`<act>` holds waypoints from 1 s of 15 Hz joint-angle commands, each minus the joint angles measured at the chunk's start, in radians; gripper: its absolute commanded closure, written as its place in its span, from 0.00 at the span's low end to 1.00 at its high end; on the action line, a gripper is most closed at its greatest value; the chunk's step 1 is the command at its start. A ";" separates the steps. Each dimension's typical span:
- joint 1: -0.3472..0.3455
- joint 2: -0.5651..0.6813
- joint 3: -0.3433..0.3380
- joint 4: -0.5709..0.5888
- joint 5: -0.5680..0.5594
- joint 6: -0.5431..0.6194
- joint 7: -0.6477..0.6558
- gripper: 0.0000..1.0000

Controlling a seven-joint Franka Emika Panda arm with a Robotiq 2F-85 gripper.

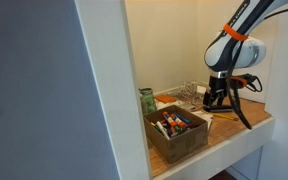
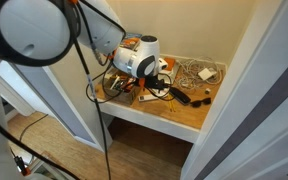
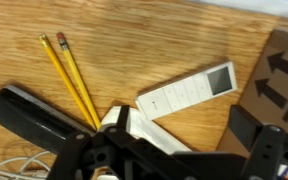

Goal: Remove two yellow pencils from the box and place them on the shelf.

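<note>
Two yellow pencils point(image 3: 69, 80) lie on the shelf point(image 3: 164, 40), outside the box point(image 3: 284, 75). In the wrist view they rest side by side on the bare wood, almost touching and nearly parallel. Both are very thin and straight, only the right-hand one with a small reddish eraser end pointing up the frame. Their lower ends run out of sight behind the tool.

There is one box, olive-brown and open-topped. In an exterior view it stands at the front edge of the worktop point(image 1: 246, 122) with several coloured markers point(image 1: 174, 124) still inside; I cannot count them exactly. One white, flat, remote-like slab point(image 3: 189, 92) lies between the pencils and the box. One green cup-shaped thing point(image 1: 146, 100) stands just behind the box.

The tool point(image 1: 216, 100) hangs low over the shelf, away from the box. In the wrist view its black fingers point(image 3: 183, 124) stand wide apart, gripping nothing.
</note>
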 commanded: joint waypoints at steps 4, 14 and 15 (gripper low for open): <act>0.033 -0.131 0.027 0.009 0.245 -0.208 0.155 0.00; 0.113 -0.144 -0.006 0.035 0.273 -0.249 0.319 0.00; 0.113 -0.144 -0.008 0.035 0.273 -0.250 0.319 0.00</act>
